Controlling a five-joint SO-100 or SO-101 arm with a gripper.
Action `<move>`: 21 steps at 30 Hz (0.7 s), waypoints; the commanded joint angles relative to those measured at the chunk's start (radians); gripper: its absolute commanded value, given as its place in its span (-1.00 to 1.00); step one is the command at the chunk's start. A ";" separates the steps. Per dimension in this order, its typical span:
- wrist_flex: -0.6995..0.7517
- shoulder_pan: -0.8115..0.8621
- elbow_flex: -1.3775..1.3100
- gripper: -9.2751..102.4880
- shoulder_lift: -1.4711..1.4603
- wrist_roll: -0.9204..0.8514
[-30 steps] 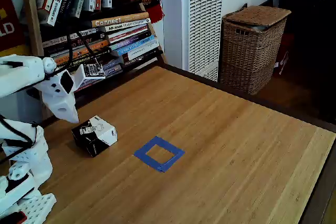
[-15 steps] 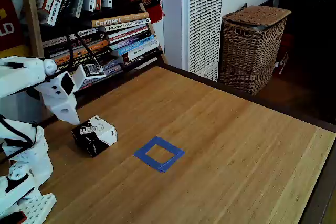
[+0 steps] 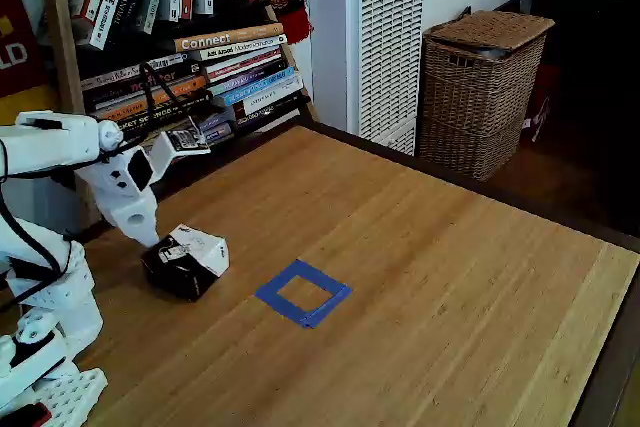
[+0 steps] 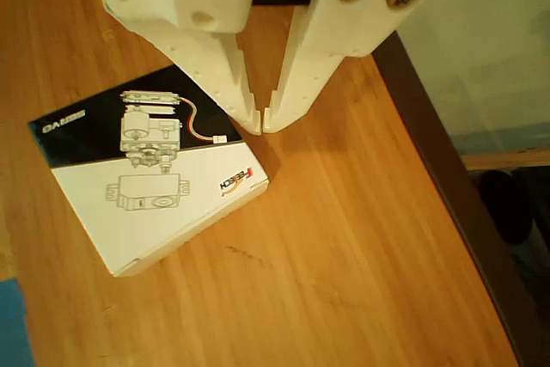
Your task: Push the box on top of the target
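Little of the push is done: the box [image 3: 186, 259] lies left of the target [image 3: 303, 293], apart from it. Clenched on nothing, the tool [image 4: 261, 123] touches the box's upper-left edge.

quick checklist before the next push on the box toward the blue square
1. Pincer shut for pushing: ok, tips nearly touch.
2. Pincer at the box: ok, tips at its far edge in the other view.
3. Box lying flat: ok, it looks flat in the fixed view.
4. Box outside the blue tape square: ok, bare wood between them.
5. Path to the square free: ok.
6. Push line aimed at the square: cannot tell.
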 commanded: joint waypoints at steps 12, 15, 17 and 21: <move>0.075 0.146 -0.017 -0.84 0.021 -0.160; 0.092 0.175 -0.017 -0.84 0.031 -0.186; 0.104 0.195 -0.017 -0.84 0.041 -0.204; 0.115 0.233 -0.015 -0.84 0.051 -0.239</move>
